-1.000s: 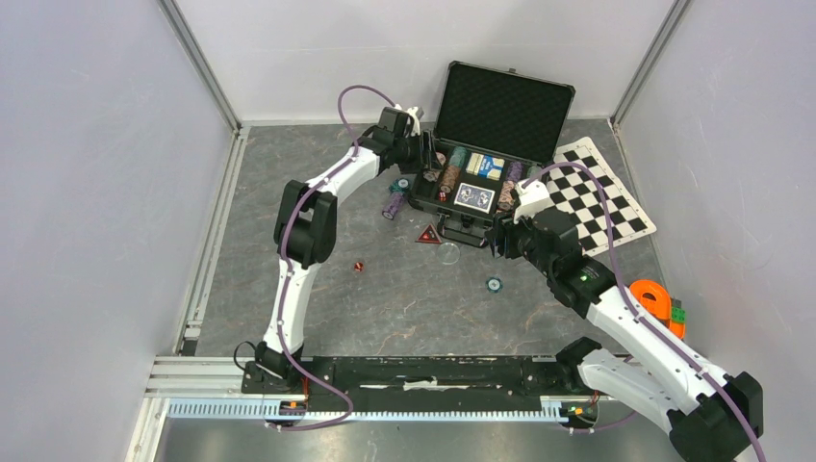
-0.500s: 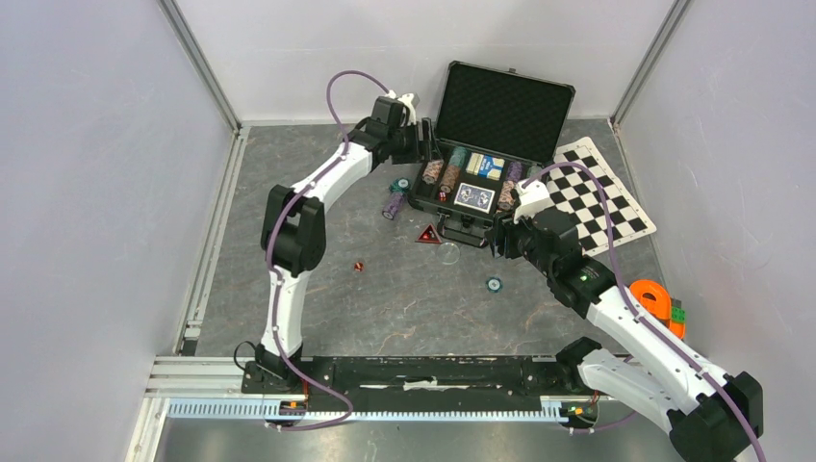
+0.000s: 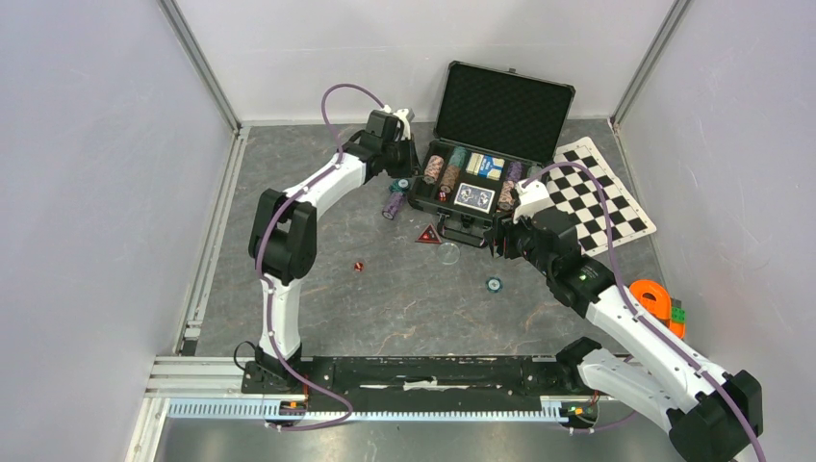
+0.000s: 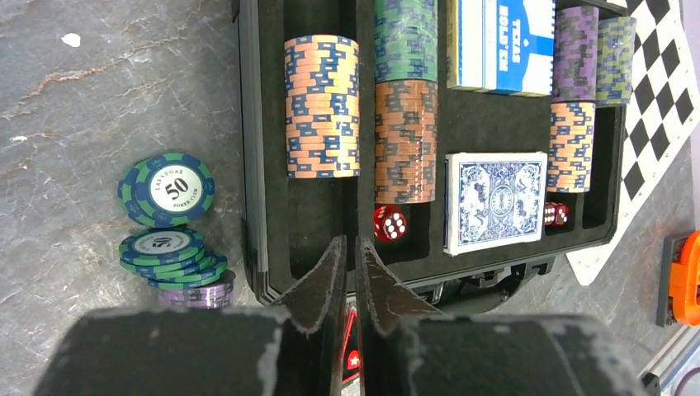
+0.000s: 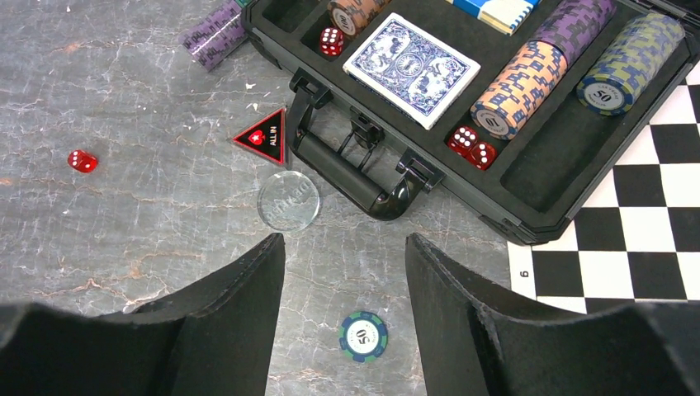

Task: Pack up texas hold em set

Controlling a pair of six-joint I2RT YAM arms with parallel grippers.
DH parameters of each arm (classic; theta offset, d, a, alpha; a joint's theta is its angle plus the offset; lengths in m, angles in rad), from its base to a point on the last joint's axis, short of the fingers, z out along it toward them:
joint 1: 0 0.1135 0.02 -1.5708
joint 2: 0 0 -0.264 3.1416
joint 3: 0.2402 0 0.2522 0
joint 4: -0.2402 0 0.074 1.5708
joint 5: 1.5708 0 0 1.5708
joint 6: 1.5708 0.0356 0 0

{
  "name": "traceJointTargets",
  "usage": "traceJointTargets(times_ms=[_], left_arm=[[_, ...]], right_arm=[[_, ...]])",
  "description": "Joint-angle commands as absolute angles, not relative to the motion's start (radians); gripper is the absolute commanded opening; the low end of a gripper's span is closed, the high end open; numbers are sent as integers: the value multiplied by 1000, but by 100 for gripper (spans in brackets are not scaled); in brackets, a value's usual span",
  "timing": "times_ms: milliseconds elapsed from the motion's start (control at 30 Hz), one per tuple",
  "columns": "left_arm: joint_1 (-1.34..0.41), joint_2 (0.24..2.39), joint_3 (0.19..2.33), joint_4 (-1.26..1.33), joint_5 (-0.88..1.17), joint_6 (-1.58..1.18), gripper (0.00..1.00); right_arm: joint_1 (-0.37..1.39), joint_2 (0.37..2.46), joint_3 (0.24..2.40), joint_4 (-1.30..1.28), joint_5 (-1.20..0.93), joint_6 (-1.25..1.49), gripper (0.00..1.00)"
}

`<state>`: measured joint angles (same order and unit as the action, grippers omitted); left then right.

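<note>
The black case [image 3: 505, 108] lies open at the back with chip rows, a blue card deck [image 4: 495, 200] and red dice [image 4: 390, 223] in its tray. My left gripper [image 4: 350, 241] hovers over the case's left end, shut with nothing between its fingers. Beside that end lie loose green chips [image 4: 169, 188] and a purple stack [image 3: 393, 205]. My right gripper [image 5: 345, 238] hangs open above a single green chip [image 5: 363, 335] on the table. The red triangular marker [image 5: 262, 137] and a clear disc [image 5: 288, 200] lie by the case handle. A red die [image 5: 82, 160] sits further left.
A black-and-white checkered mat [image 3: 601, 192] lies right of the case, partly under it. An orange ring-shaped object [image 3: 654, 298] sits at the right edge near my right arm. Grey walls close in the table on three sides.
My left gripper has shut from open and drifted a little left along the case's left end. The right arm has not moved.
</note>
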<state>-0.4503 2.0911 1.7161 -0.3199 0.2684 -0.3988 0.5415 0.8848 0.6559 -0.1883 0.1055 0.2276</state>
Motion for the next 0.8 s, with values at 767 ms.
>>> traceJointTargets(times_ms=[767], left_arm=[[-456,2288,1897,-279,315,-424,13]], right_arm=[[541,893,667,-148,128,228,61]])
